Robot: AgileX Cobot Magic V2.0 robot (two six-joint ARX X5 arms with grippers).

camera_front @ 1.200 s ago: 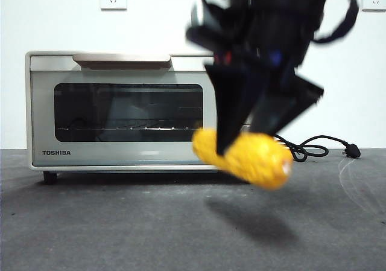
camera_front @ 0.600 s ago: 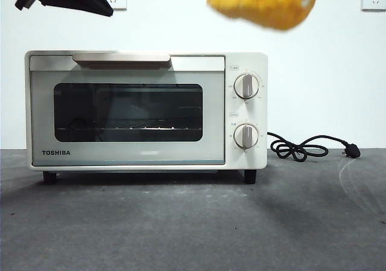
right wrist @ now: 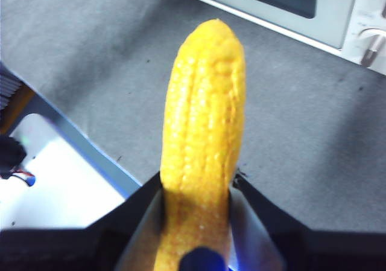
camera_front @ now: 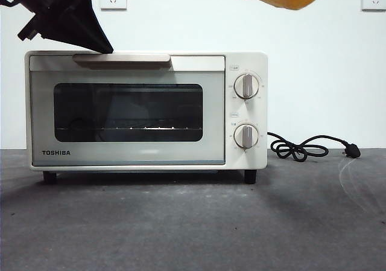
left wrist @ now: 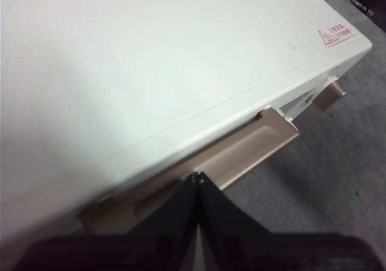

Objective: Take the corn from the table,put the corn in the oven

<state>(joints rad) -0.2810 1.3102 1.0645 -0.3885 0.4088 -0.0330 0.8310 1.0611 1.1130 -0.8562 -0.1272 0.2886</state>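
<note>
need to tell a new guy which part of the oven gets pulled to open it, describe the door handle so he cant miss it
Find the cream-white oven standing on the dark grey table. Along the top edge of its glass door runs the handle, a long beige bar, with the left claw near its middle, jaws shut. Unlike the two round knobs on the side panel, it is flat and horizontal.

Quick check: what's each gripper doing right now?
Left gripper: shut, empty, at the cream-white toaster oven's beige handle.
Right gripper: shut on the glossy yellow corn cob.
</note>
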